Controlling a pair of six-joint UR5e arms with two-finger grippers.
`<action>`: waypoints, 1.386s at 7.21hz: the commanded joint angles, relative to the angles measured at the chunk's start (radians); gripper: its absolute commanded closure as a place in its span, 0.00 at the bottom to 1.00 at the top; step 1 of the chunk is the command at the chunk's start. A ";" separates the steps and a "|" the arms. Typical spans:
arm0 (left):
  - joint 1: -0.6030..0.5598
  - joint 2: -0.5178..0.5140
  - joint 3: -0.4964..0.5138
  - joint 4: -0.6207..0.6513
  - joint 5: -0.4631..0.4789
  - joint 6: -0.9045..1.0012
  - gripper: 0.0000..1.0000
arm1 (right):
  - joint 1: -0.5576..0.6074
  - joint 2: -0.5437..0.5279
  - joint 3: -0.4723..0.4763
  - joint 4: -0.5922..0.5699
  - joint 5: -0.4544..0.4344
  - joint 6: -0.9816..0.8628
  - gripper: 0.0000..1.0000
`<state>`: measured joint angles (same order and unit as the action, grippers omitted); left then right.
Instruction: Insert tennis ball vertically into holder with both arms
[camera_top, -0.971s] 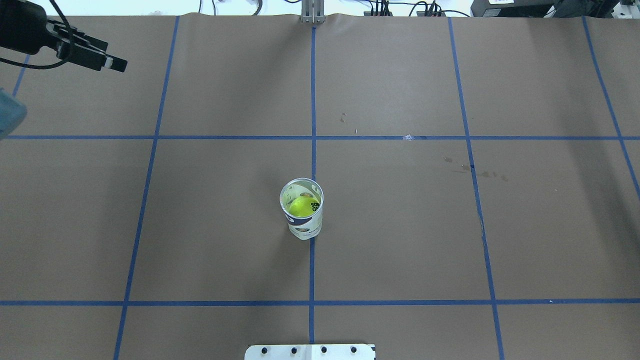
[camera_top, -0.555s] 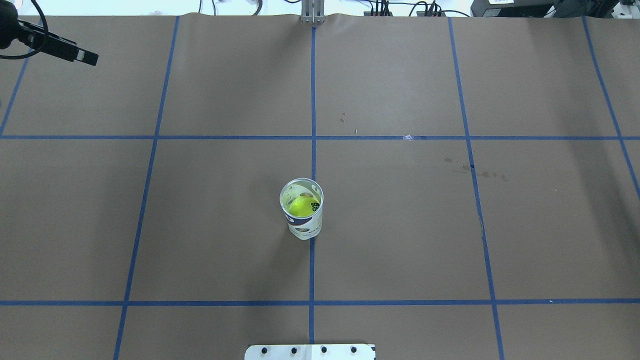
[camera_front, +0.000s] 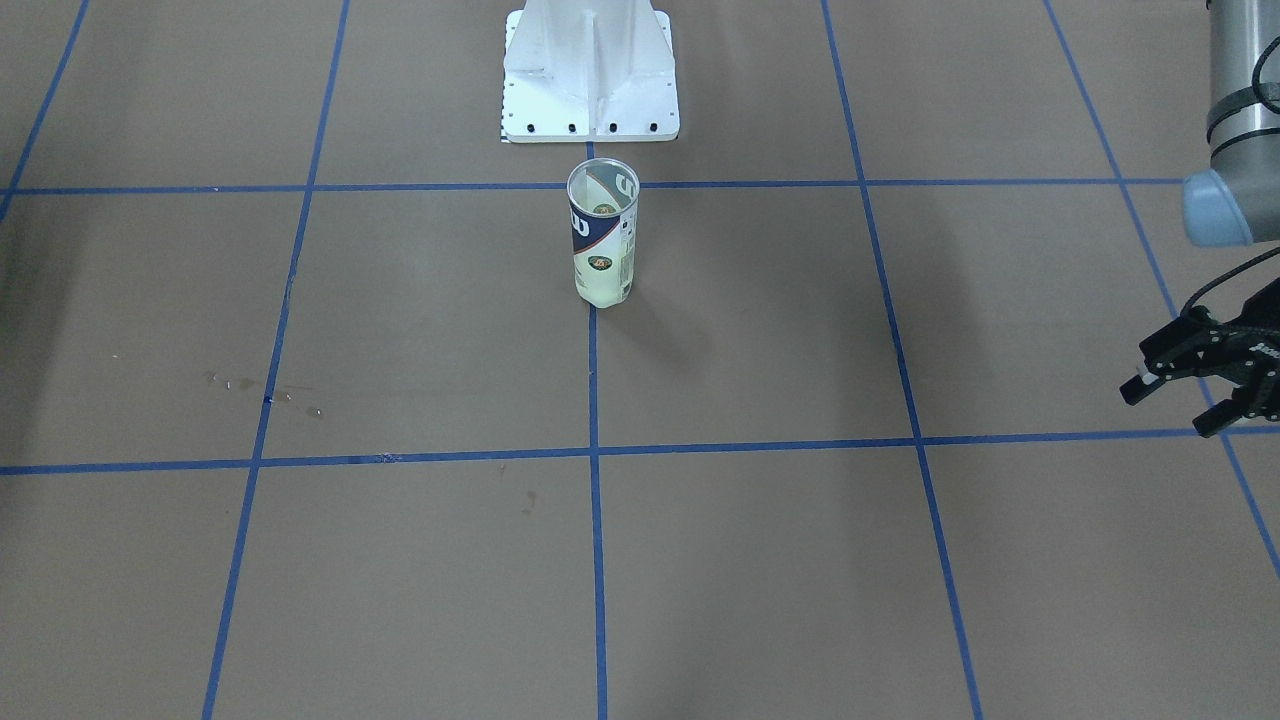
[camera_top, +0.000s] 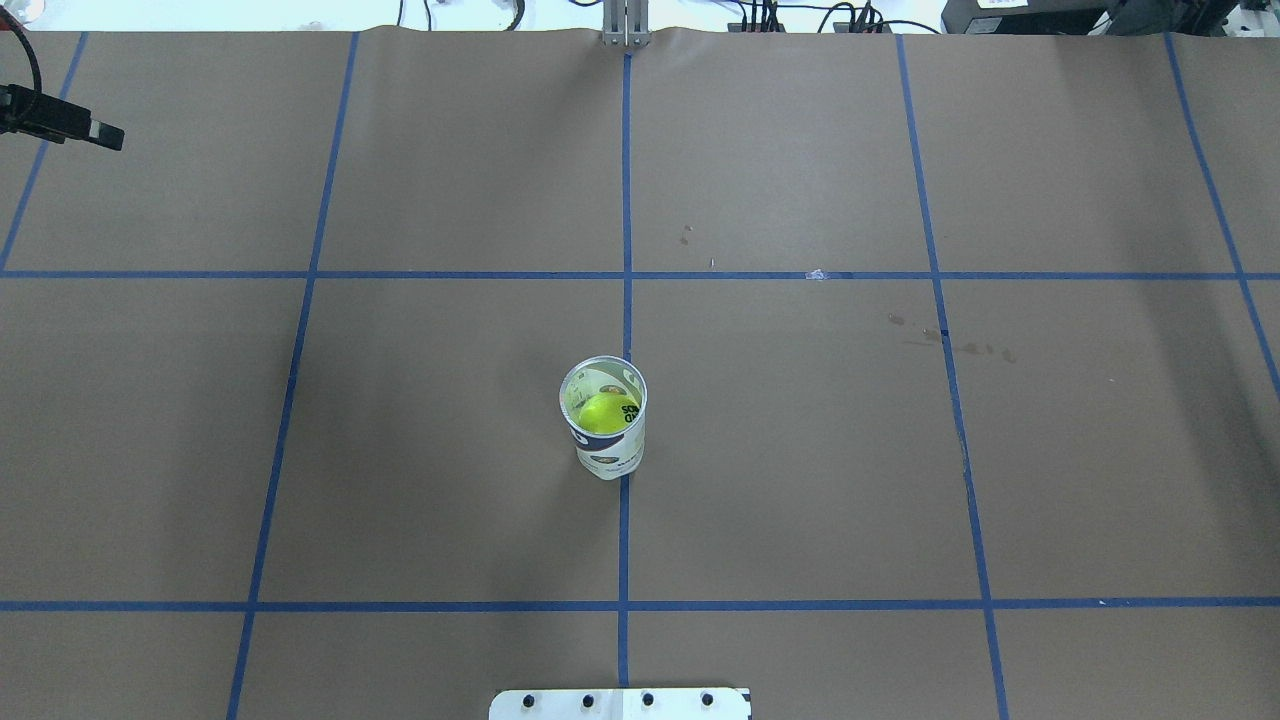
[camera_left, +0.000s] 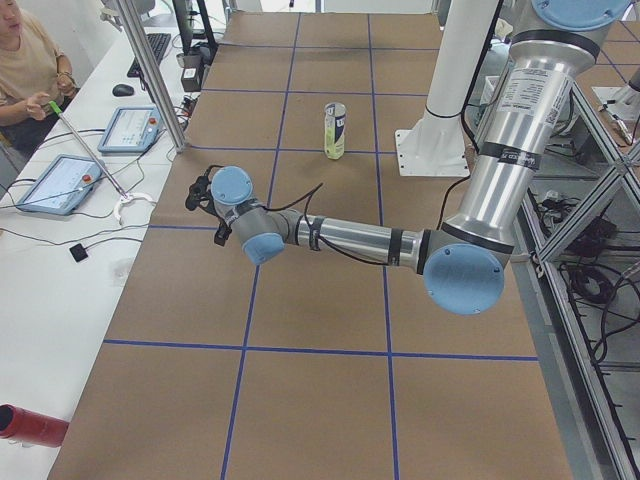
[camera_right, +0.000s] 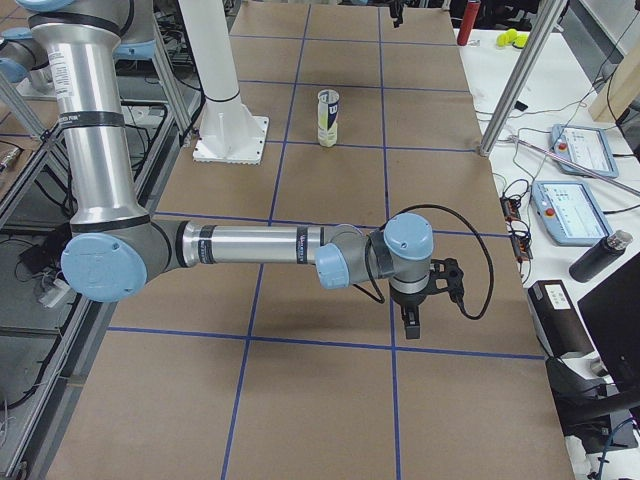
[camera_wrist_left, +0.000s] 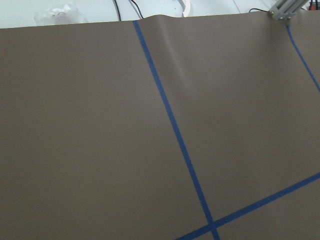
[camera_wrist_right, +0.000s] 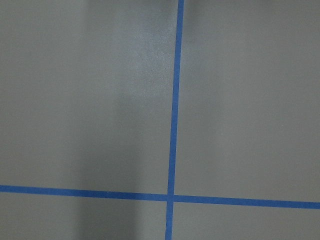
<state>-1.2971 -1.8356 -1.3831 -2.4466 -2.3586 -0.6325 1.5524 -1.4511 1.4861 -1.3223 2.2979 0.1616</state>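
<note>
Where the central blue tape line (camera_top: 624, 200) runs across the brown paper of the table (camera_top: 850, 450), the holder (camera_top: 604, 428) is seen standing upright on that line, its open mouth turned upward. The tennis ball (camera_top: 603, 413), yellow-green with black print, is seen inside it, low down at the bottom. The white pedestal base (camera_front: 590, 70) is found near the holder on the robot's side, apart from it.

The left arm (camera_left: 350, 240) is stretched low across the table toward the far left corner, and the left gripper (camera_front: 1168, 410) is held there, well apart from the holder. Its two black fingers (camera_front: 1135, 390) are spread wide, and only table paper is seen between them.

The right arm (camera_right: 250, 245) is stretched out over the right part of the table, and the right gripper (camera_right: 432, 298) is hung beside the right edge, also well apart from the holder. It is shown only in the right side view, where its fingers are seen spread wide.

In both wrist views brown paper and tape lines are shown. A person (camera_left: 25, 60) is seated at the white bench beyond the table's left edge, where two tablets (camera_left: 60, 185) are laid.
</note>
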 joint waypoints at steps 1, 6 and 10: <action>-0.002 0.067 0.013 -0.113 0.512 0.083 0.00 | 0.000 -0.003 -0.001 0.000 0.000 0.001 0.01; -0.080 0.087 0.162 -0.030 0.256 0.201 0.00 | 0.000 -0.009 -0.006 0.000 0.000 -0.001 0.01; -0.268 0.090 0.086 0.492 0.140 0.530 0.00 | 0.000 -0.035 -0.009 0.000 -0.002 0.001 0.01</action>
<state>-1.5354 -1.7450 -1.2521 -2.1392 -2.2096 -0.1423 1.5524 -1.4755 1.4780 -1.3223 2.2959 0.1625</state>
